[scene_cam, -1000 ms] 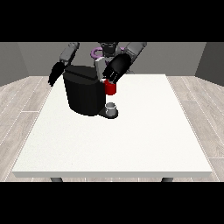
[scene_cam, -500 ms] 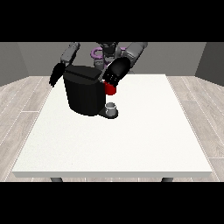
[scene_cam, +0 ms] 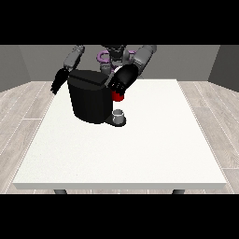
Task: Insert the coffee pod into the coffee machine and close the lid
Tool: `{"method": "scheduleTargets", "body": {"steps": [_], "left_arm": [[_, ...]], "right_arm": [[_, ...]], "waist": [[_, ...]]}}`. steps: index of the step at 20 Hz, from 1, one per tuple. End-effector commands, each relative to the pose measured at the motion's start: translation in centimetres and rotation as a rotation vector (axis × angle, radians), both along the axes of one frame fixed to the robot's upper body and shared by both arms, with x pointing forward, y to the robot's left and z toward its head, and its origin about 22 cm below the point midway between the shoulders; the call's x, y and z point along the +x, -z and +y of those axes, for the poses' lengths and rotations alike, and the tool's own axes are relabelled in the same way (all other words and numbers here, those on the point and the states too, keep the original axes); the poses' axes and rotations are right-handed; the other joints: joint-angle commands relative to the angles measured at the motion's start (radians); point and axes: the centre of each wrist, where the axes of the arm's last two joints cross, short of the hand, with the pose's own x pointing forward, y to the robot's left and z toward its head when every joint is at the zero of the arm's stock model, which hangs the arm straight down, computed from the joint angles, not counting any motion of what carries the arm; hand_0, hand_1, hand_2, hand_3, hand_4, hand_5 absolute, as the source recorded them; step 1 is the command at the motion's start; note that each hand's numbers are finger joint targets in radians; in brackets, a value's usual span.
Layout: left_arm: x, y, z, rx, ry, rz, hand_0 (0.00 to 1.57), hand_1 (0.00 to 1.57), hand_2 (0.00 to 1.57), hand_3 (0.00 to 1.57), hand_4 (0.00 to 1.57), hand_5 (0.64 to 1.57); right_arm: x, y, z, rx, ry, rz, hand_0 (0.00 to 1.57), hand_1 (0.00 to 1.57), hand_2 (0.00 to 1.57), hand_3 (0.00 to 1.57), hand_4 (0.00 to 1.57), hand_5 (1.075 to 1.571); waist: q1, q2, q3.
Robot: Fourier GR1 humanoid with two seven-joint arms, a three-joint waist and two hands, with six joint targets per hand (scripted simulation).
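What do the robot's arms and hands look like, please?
Both arms are cased in rounded grey shells that darken toward the wrists. Each ends in a black hand: one at the view's left, one at the view's right. Purple cable loops show between the shoulders.

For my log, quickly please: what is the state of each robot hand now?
Robot hand at the view's right: over the coffee machine, fingers cannot be told.
Robot hand at the view's left: hangs beside the machine, fingers straight, holding nothing.

A large white table [scene_cam: 140, 154] fills most of the view, its top evenly lit, with two dark legs [scene_cam: 59, 191] showing under the near edge. Around it lies a pale wood-plank floor [scene_cam: 18, 107]. Plain grey walls [scene_cam: 28, 63] close the room behind.
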Motion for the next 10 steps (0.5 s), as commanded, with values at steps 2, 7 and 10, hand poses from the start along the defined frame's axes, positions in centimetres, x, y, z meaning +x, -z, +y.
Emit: {"method": "scheduleTargets", "body": {"steps": [2, 7, 10], "left_arm": [[0.2, 0.1, -0.9, -0.020, 0.009, -0.026, 1.25, 1.25, 1.21, 0.95, 0.00, 1.571], [-0.1, -0.7, 1.1, 0.004, 0.007, -0.065, 1.27, 1.27, 1.24, 0.97, 0.00, 1.571], [-0.1, -0.7, 0.3, 0.055, 0.004, -0.112, 1.14, 1.14, 1.12, 0.84, 0.00, 1.571]], "right_arm": [[-0.2, 0.5, -0.2, -0.016, 0.002, 0.011, 0.00, 0.00, 0.00, 0.00, 0.14, 1.571], [0.0, -0.8, 0.7, -0.040, -0.032, -0.017, 0.00, 0.00, 0.00, 0.00, 0.07, 1.571], [-0.1, -0.1, 1.2, -0.034, -0.002, 0.006, 0.00, 0.00, 0.00, 0.00, 0.22, 1.571]], "waist": [[-0.010, -0.010, -0.0011], [-0.014, 0.021, -0.0013], [-0.011, 0.032, -0.0012]]}}
